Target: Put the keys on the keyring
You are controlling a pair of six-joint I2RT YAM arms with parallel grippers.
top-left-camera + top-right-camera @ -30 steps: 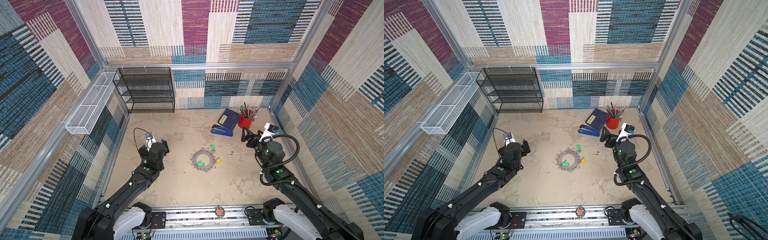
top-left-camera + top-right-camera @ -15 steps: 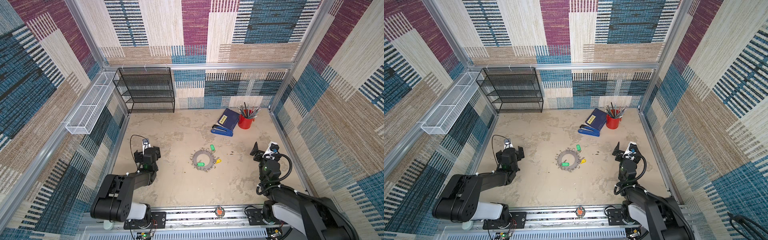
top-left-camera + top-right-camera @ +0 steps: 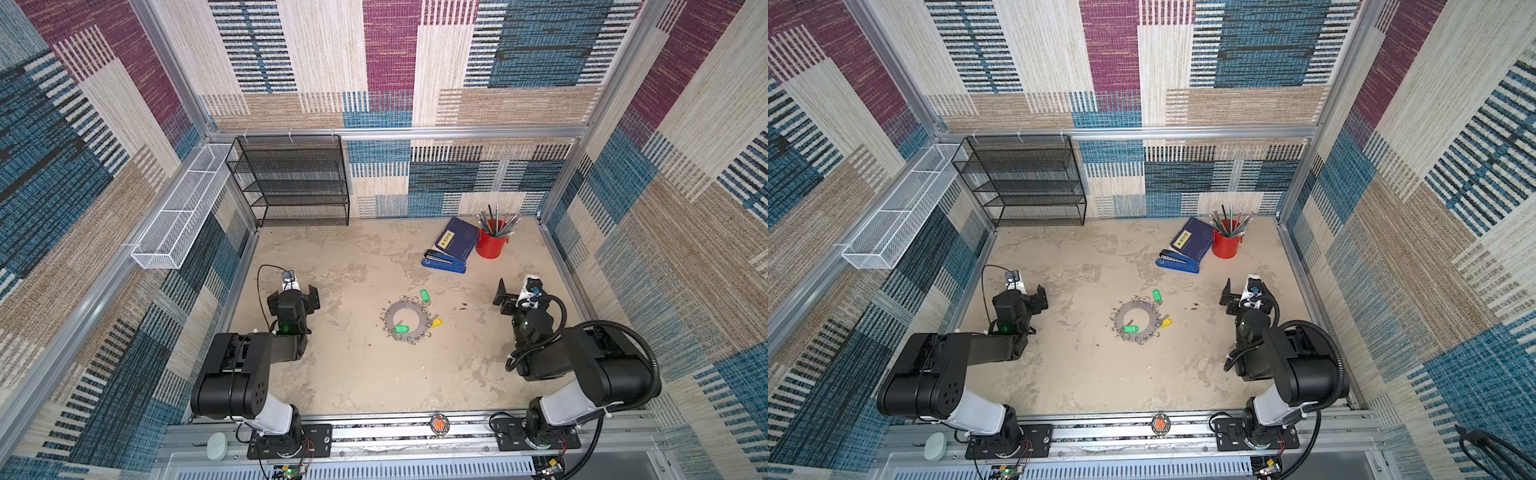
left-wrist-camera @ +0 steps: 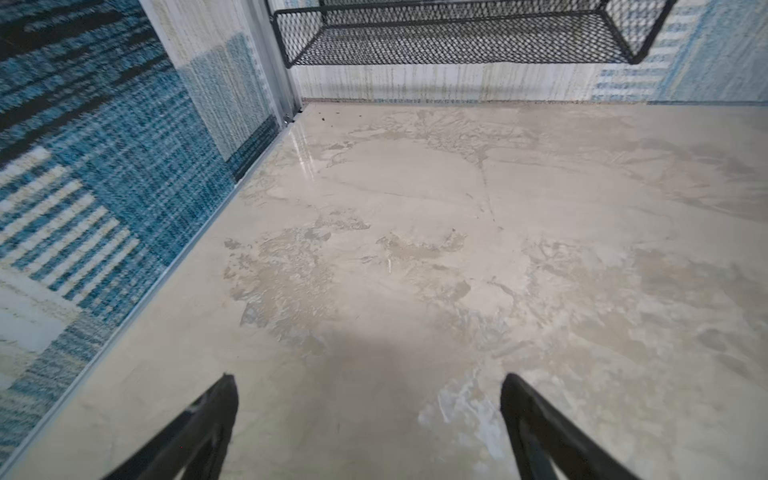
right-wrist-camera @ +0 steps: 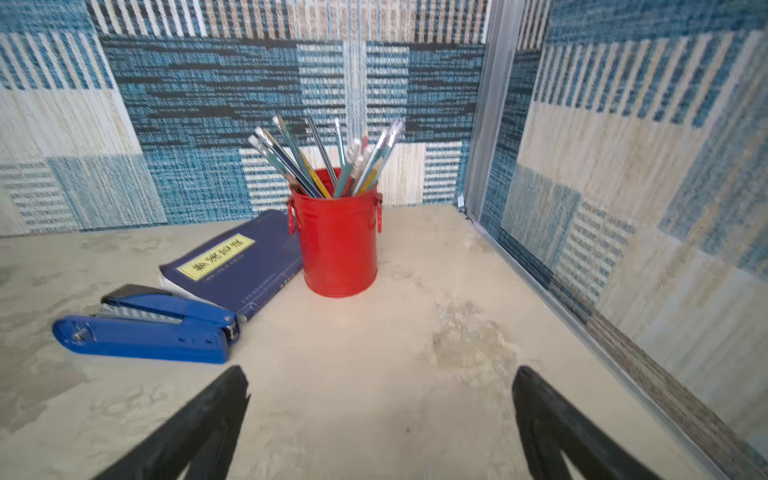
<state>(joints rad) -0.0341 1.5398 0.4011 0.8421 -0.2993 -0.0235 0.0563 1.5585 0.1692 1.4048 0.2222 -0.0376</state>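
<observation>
Left pincer [image 4: 368, 382] and right pincer [image 5: 380, 374] both apart, empty, well off keyring [image 3: 392, 316]. Best grip yellow-tagged key [image 3: 436, 322] by its tag, from above.

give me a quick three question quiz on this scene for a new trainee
1. True or false: the left end effector and the right end effector are both open and hold nothing.
2. Where is the silver key with the yellow plastic tag? A) in the left end effector; B) at the outer edge of the flat grey metal keyring disc, on the right arm's side; C) wholly inside the disc's central hole.
3. How many silver keys with green plastic tags show in both top views?
Key: 1 true; 2 B; 3 two, one at the disc's far edge, one lying on the disc.
</observation>
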